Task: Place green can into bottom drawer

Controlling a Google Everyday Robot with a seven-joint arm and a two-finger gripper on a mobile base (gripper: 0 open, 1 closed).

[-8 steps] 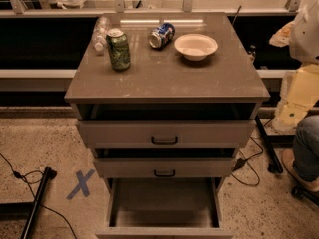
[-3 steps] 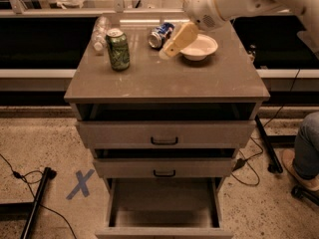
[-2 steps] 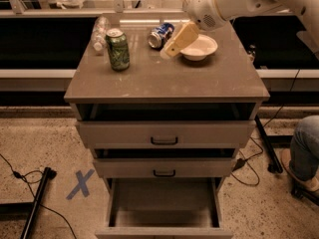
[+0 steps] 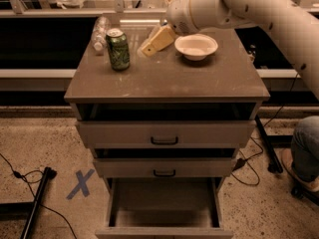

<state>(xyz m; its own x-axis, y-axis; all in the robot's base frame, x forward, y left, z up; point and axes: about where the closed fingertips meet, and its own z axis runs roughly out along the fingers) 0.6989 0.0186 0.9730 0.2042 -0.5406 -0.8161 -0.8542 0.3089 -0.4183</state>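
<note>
The green can [image 4: 118, 49] stands upright at the back left of the cabinet top [image 4: 164, 78]. My gripper [image 4: 149, 48] hangs well above the top, a short way to the right of the can and not touching it; the white arm reaches in from the upper right. The bottom drawer [image 4: 163, 203] is pulled out below, showing a plain grey inside with nothing in it. The two drawers above it are slightly open.
A white bowl [image 4: 196, 46] sits right of the gripper. A clear plastic bottle [image 4: 99, 30] lies behind the can. A person's leg [image 4: 305, 151] is at the right. A blue X [image 4: 80, 183] and a black pole [image 4: 36, 201] are on the floor at left.
The arm came in from the right over the cabinet top, and the gripper has moved left and lower, closer to the green can. The can has not moved.
</note>
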